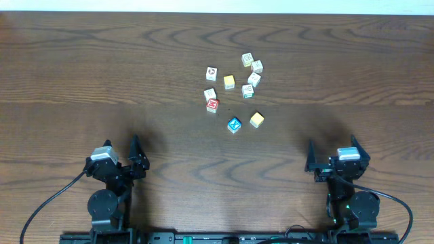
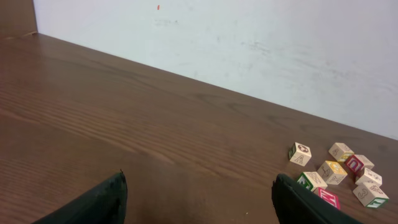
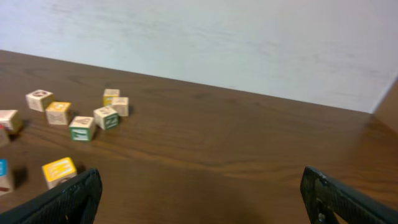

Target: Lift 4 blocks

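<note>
At the near edge of the dark brown wooden table (image 1: 68, 74), the left gripper (image 2: 199, 190) and right gripper (image 3: 199, 183) each had black fingers spread wide, holding nothing. Farther out, mid-table, lay the small blue-faced wooden cube with a white X (image 1: 234, 125) and the yellow-orange wooden cube (image 1: 256, 120). The red-faced wooden cube (image 1: 213, 104) lay just beside the whitish wooden cube (image 1: 210, 94), with other small cubes (image 1: 254, 78) beyond.

The blue block (image 3: 2, 168) is cut off at the right wrist view's left edge. Overhead, the letter on the red block (image 1: 213, 104) seems too small to read.
</note>
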Available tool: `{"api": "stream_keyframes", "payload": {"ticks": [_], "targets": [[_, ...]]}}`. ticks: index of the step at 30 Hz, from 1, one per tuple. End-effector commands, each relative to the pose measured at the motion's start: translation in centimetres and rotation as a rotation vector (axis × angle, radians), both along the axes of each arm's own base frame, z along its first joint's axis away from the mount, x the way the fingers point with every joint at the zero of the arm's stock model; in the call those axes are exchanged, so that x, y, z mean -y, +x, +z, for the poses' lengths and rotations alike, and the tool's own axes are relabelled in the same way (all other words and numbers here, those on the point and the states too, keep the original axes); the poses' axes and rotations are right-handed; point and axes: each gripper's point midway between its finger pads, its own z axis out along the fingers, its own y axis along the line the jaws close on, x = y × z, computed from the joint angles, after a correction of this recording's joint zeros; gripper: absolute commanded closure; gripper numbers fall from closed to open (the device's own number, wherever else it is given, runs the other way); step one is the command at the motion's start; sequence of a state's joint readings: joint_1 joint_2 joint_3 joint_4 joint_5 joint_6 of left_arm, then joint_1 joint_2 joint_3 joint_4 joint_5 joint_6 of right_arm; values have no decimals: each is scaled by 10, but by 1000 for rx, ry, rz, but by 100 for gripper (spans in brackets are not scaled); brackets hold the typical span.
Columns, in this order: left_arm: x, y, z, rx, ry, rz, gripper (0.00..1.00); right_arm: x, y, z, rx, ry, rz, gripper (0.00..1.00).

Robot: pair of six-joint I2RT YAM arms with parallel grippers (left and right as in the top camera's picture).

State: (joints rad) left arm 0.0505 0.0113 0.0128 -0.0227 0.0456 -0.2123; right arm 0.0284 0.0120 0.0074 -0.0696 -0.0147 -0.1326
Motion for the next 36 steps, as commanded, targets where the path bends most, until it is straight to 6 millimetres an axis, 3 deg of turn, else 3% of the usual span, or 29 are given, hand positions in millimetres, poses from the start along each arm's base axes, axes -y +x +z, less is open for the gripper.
{"api": "stream_keyframes", "payload": {"ticks": [1,15,25,28,31,36], "targets": [[-5,-2,-16,-57,10,30,25,12,0,0,3,-45,-62,1],[-5,-2,-16,-57,10,30,25,3,0,0,3,-1,-15,1],[-5,-2,-16,-58,10,30,25,-53,-11,10,12,128,315,1],[-5,-2,-16,-57,10,30,25,-74,-21,17,31,138,448,1],[-5,-2,-16,-57,10,30,25,-94,-34,10,-20,154,583,1],[-5,-2,-16,-57,10,30,25,-99,-38,8,-84,211,610,1]]}}
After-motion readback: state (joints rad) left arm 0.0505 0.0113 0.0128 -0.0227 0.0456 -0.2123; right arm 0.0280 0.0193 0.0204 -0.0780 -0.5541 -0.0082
